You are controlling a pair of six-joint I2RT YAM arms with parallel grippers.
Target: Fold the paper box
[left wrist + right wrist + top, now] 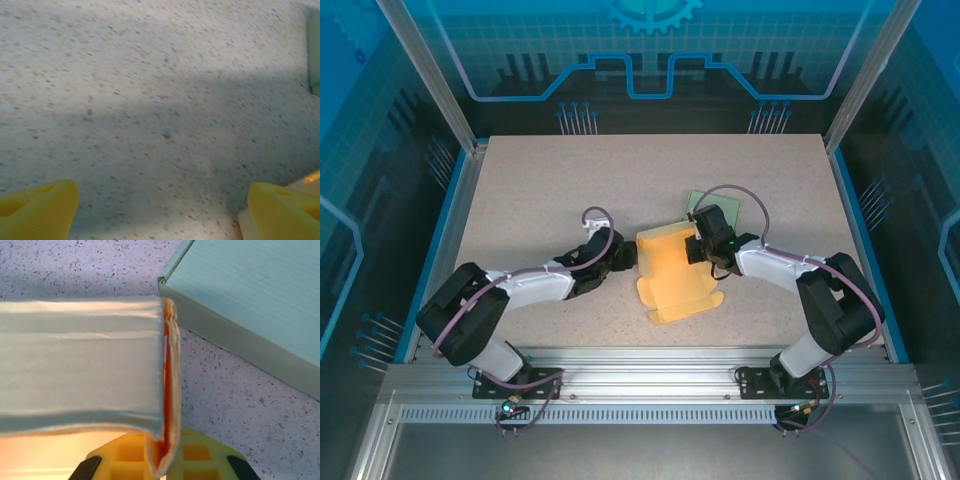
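Yellow card is your workpiece: the paper box [675, 275] lies mid-table between the two arms. It is half formed, with its raised tray end on the far side and its loose flaps spread flat toward you. Its long axis runs far to near, leaning a little to the right at the near end. The right gripper [698, 248] is at the far right corner. In the right wrist view its jaws are closed together on a doubled-over wall of the box, and the paper edge runs down between the yellow pads [200, 460]. A pale green flat box [720, 207] lies close behind that wall, and you cannot tell whether the two touch. The left gripper [625, 258] sits just off the box's left edge, pointing at it, so the box lies straight ahead of it to the right. Its fingertips [37, 207] stand wide apart over bare table [570, 180] and hold nothing. A pale edge of the box shows just beside one tip, and contact cannot be judged. With the right side pinned, the left arm looks better placed to take the free left wall.
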